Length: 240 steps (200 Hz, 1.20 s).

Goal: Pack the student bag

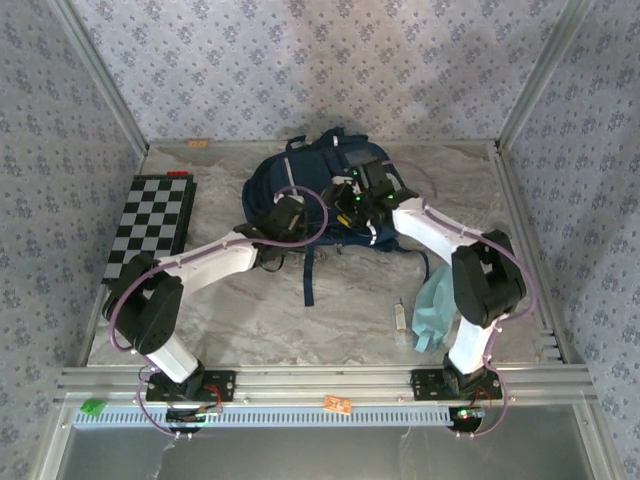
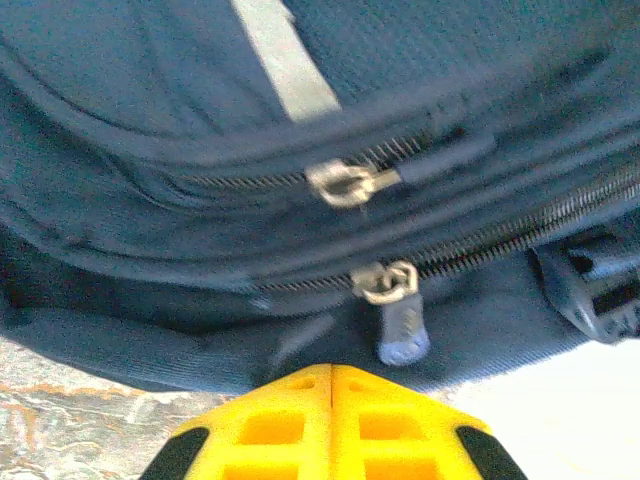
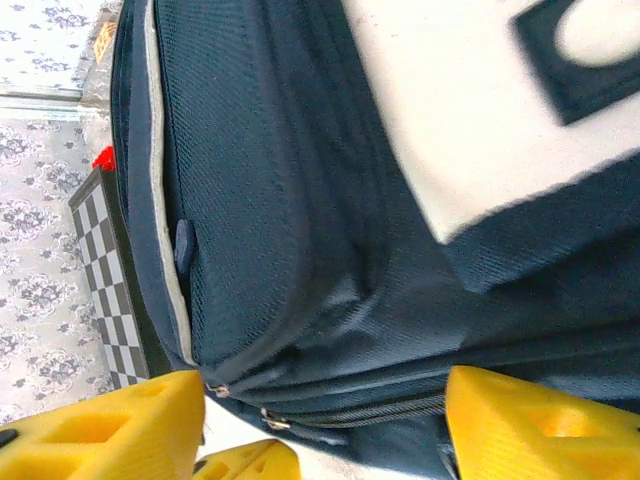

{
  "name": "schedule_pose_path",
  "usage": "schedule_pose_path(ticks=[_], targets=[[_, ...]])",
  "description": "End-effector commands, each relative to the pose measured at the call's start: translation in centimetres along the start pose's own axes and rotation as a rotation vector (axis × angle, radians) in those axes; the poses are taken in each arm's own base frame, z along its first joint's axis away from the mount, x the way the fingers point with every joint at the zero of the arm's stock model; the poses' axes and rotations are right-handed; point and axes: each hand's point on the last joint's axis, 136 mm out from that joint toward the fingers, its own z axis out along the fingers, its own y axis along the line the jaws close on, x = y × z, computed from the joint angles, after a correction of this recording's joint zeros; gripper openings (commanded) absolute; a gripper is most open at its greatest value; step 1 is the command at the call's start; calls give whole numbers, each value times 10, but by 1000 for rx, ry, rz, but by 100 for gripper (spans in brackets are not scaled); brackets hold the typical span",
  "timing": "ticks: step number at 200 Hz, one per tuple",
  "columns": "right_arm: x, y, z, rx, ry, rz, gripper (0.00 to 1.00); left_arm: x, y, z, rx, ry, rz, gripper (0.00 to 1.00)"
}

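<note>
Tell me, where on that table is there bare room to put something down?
Widest bare patch: front centre of the table, between the student bag's dangling strap and the teal pouch. Also the back right corner beside the bag. Crowded: the left side, where the checkerboard lies.

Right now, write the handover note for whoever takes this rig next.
Left gripper: shut, nothing visibly held, close to the lower zip pull on the bag.
Right gripper: open, spread over the middle of the bag, holding nothing.
Bag: back middle of the table.
Done: cannot tell what is inside.
Left: checkerboard and teal pouch lie outside the bag. Probably open a zip first.
</note>
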Motion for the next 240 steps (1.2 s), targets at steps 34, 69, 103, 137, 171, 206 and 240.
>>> schedule_pose_path(ticks=[34,69,103,137,171,206,240], targets=[[-15,18,27,-19,-131,134,71,-26,33,-4,-11,-50,-110,6],[-29,19,32,14,-177,107,47,-30,35,-8,-8,-53,-95,6],[-36,22,35,25,-175,102,17,-23,29,-9,26,-21,-95,10],[-42,41,18,-51,-166,125,0,-15,8,-16,58,-9,-69,28],[-43,63,-5,-119,-166,117,0,-13,-8,-15,65,1,-61,43],[-43,67,-9,-131,-159,112,0,-18,-14,-3,26,6,-88,47],[-42,65,-6,-137,-148,119,0,-27,-19,8,20,-14,-114,46]])
